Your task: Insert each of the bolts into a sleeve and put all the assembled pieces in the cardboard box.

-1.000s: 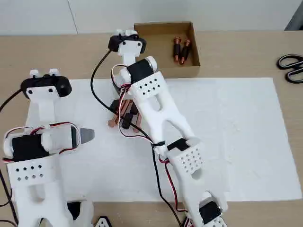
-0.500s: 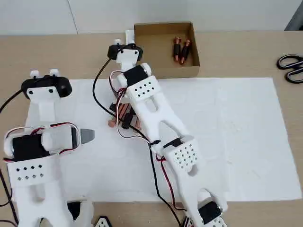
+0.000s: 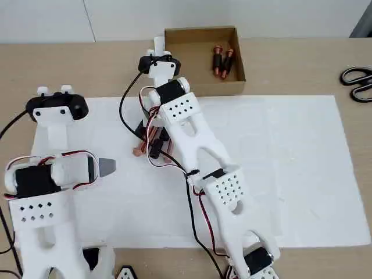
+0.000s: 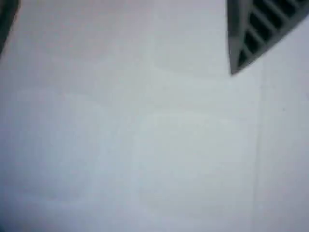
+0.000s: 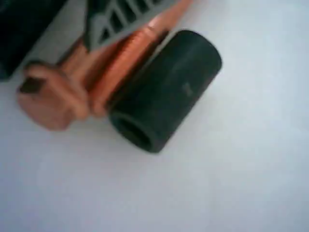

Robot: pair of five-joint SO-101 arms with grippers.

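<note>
**Item 1. Cardboard box** (image 3: 195,72): recorded at the upper middle of the high view. It stood on the table (image 3: 290,64), just beyond the far edge of the white sheet (image 3: 279,163). Two assembled pieces (image 3: 222,61), copper bolts seated in black sleeves, were found lying side by side in its right part.

**Item 2. Loose parts** (image 3: 148,142): a small cluster of copper and black was noted on the sheet, left of centre. It was partly hidden under the right arm (image 3: 192,125).

**Item 3. Bolt** (image 5: 53,94) and **sleeve** (image 5: 164,92): logged in the right wrist view lying flat on the sheet, side by side and touching. The bolt was outside the sleeve, its head just beside the sleeve's open end.

**Item 4. Right gripper** (image 5: 130,17): seen directly over the bolt's shank. Whether the pincer was wide, narrow or closed on the bolt could not be told.

**Item 5. Left arm** (image 3: 46,180): entered at the lower left of the high view, over the sheet's left edge. The left gripper (image 4: 256,34) was seen above the white sheet; its pincer state could not be told.

**Item 6. Scissors** (image 3: 356,82): listed at the right edge of the high view, on the table, well apart from the box.
</note>
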